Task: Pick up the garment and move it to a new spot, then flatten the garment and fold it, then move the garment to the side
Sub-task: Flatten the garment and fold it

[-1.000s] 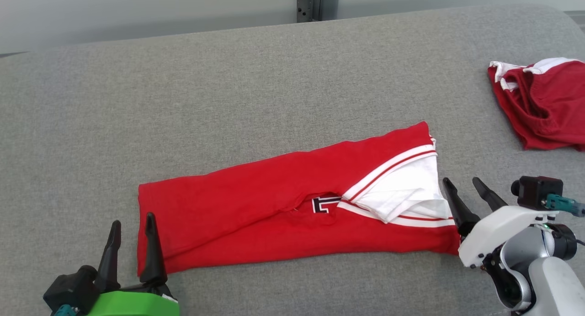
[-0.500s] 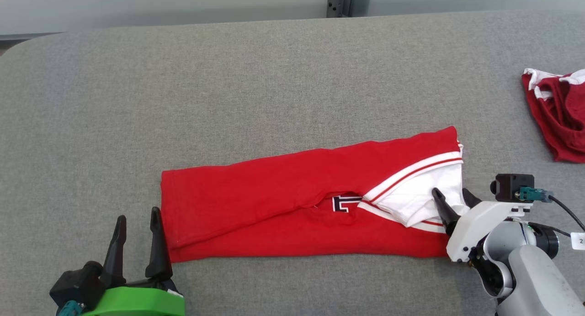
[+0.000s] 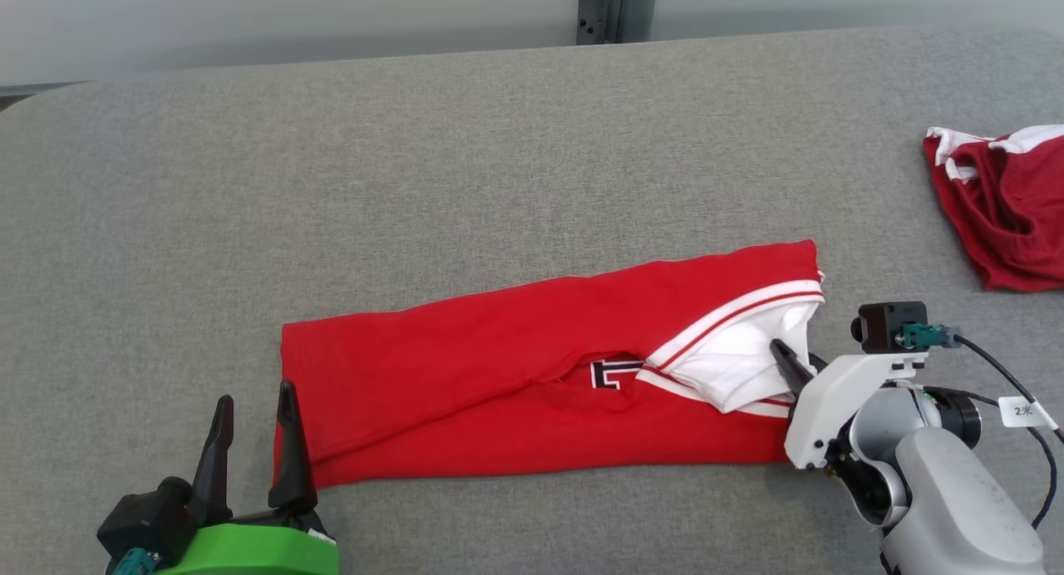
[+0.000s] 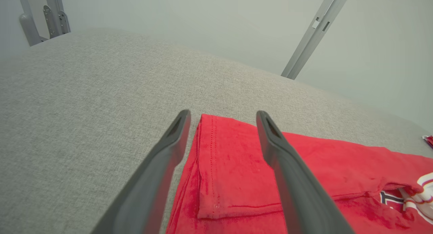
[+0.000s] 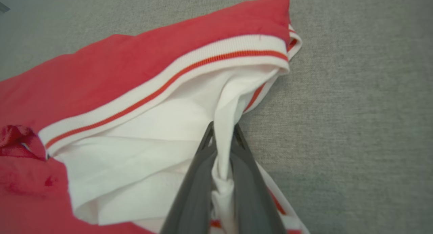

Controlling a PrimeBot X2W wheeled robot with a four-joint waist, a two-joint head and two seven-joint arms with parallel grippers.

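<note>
The garment (image 3: pixel 499 367) is a red shirt with white sleeves and red-striped white trim, folded into a long band across the grey table (image 3: pixel 465 143). My right gripper (image 3: pixel 794 363) is at its right end, shut on a pinched fold of the white sleeve (image 5: pixel 223 125). The left gripper (image 3: pixel 253 409) stands open at the band's left end. In the left wrist view, the red corner (image 4: pixel 220 153) lies between the two fingers (image 4: pixel 280 159), untouched.
A second, darker red garment with white trim (image 3: pixel 1006 201) lies crumpled at the table's right edge. A metal upright (image 3: pixel 600 10) stands behind the table's far edge. Bare grey cloth surface stretches behind and to the left of the band.
My right gripper moved in over the sleeve end and closed on the white fabric. The left gripper stayed open in place. The camera shifted slightly.
</note>
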